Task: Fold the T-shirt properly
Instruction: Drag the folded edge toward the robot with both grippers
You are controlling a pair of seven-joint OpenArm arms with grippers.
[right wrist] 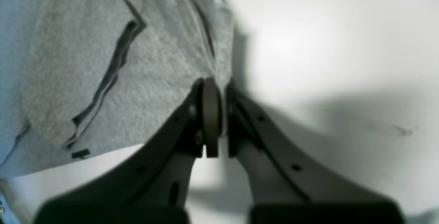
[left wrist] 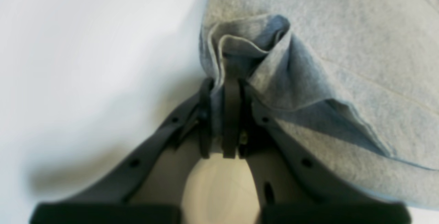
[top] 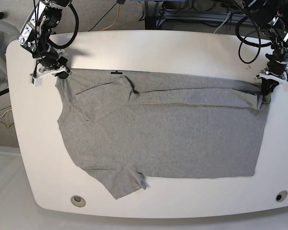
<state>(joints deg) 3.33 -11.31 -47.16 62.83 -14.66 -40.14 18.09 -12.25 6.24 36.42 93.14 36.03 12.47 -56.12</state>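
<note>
While both arms reach down at the far corners, the white worktop (top: 33,143) carries the grey T-shirt (top: 163,139) spread nearly across its width.

Largest is the worktop, rounded at its corners, with cables on the floor behind it. The T-shirt lies flat, its far edge folded over in a long band and one sleeve (top: 122,179) pointing to the near edge. At the far edge of the shirt, the left gripper (left wrist: 228,80) has its jaws closed on a bunched corner of cloth, and the right gripper (right wrist: 216,83) has its jaws pinched on the fabric edge. A small dark neck label (top: 116,73) shows at the far edge.
</note>
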